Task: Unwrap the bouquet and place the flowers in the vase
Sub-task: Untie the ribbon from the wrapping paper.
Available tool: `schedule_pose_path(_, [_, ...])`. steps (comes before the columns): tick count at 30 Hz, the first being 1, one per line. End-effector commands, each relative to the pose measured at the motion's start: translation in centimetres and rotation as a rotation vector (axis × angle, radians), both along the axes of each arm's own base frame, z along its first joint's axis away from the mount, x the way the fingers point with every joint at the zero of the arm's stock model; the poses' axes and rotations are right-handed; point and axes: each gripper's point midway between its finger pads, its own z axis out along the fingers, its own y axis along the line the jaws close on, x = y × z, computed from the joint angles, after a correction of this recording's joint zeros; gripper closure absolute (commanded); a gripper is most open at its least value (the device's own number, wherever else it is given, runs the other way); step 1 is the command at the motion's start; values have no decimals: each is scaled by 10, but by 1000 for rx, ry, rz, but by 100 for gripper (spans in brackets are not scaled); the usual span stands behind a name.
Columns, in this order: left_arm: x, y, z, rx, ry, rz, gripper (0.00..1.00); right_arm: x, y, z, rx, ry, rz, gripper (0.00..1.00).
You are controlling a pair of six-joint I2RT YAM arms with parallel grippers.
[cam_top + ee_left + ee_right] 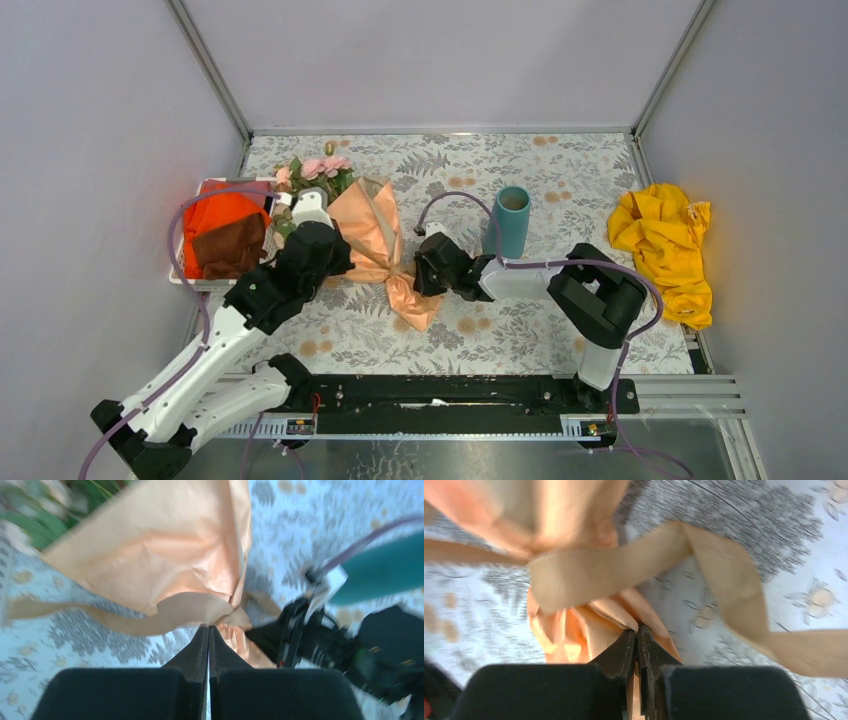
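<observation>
The bouquet (368,232) lies left of centre on the table, wrapped in peach paper (165,545), with its flowers (318,170) pointing to the far left. A tan ribbon (624,565) is tied round its narrow end. My left gripper (208,627) is shut, its tips raised well above the wrapping. Opposite it, my right gripper (637,626) is shut on the crumpled tail of the paper (569,630), and a strip of paper shows between its fingers. The teal vase (512,220) stands upright just behind the right wrist.
A white tray (180,278) at the left edge holds orange and brown cloths (225,235). A yellow cloth (665,250) lies bunched at the right. Grey walls close in the table on three sides. The right arm's cable (455,198) arcs beside the vase.
</observation>
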Motion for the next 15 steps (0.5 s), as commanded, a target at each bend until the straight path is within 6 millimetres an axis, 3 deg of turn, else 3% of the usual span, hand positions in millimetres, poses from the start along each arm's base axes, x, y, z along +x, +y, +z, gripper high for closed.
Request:
schedule_pose_path(1, [19, 38, 111, -92, -325, 195, 98, -32, -86, -73, -368, 148, -51, 91])
schedule_pose_path(4, [24, 31, 95, -73, -284, 180, 98, -28, -85, -69, -372, 135, -52, 91])
schedule_pose_path(10, [32, -6, 36, -114, -184, 61, 98, -23, -87, -55, -382, 101, -49, 85])
schedule_pose_path(15, [31, -35, -12, -144, -100, -50, 98, -11, -73, -13, -299, 16, -32, 68])
